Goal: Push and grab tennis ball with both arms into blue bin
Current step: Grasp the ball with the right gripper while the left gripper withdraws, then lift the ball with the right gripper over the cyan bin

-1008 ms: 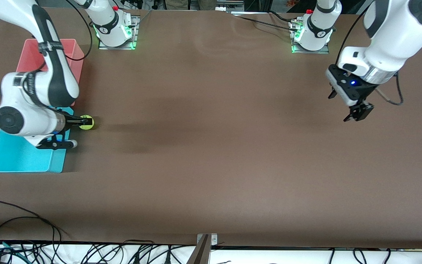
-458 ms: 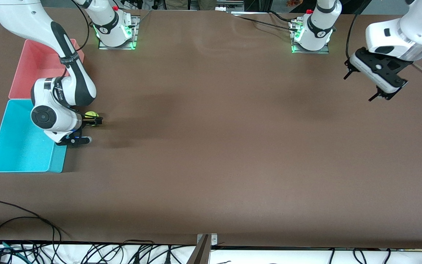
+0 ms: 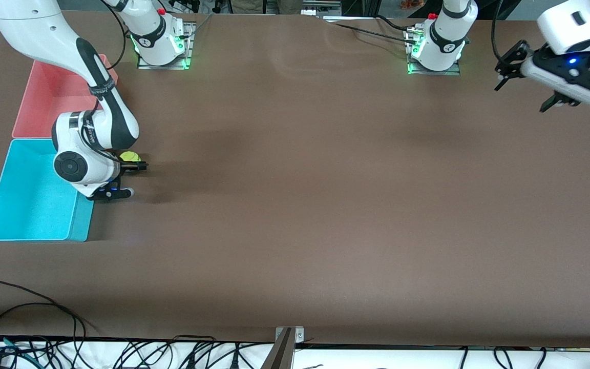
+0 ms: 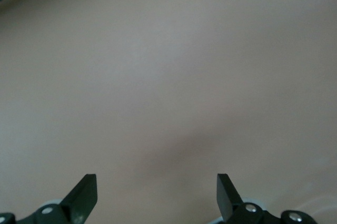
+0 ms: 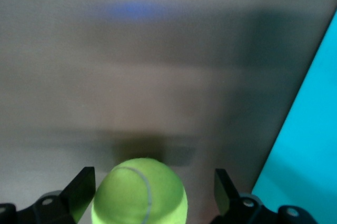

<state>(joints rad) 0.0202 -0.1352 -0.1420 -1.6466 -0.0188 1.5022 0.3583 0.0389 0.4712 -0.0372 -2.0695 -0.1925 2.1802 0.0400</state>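
The tennis ball (image 3: 130, 156) lies on the brown table beside the blue bin (image 3: 34, 205), next to the bin's wall that faces the table's middle. My right gripper (image 3: 134, 161) is low at the ball and open. In the right wrist view the ball (image 5: 139, 192) sits between the spread fingers, close to one finger and with a gap to the other. The blue bin's wall (image 5: 310, 145) shows beside it. My left gripper (image 3: 520, 97) is open and empty, raised over the table at the left arm's end; the left wrist view shows only bare table between its fingers (image 4: 87, 195).
A pink tub (image 3: 49, 97) stands against the blue bin, farther from the front camera. The two arm bases (image 3: 159, 46) (image 3: 436, 48) stand along the table's back edge. Loose black cables (image 3: 28, 307) lie at the front edge.
My right arm has swung off the blue bin and its gripper, with the ball between its fingers, has come down toward the table. My left gripper has risen and drawn back toward its end of the table.
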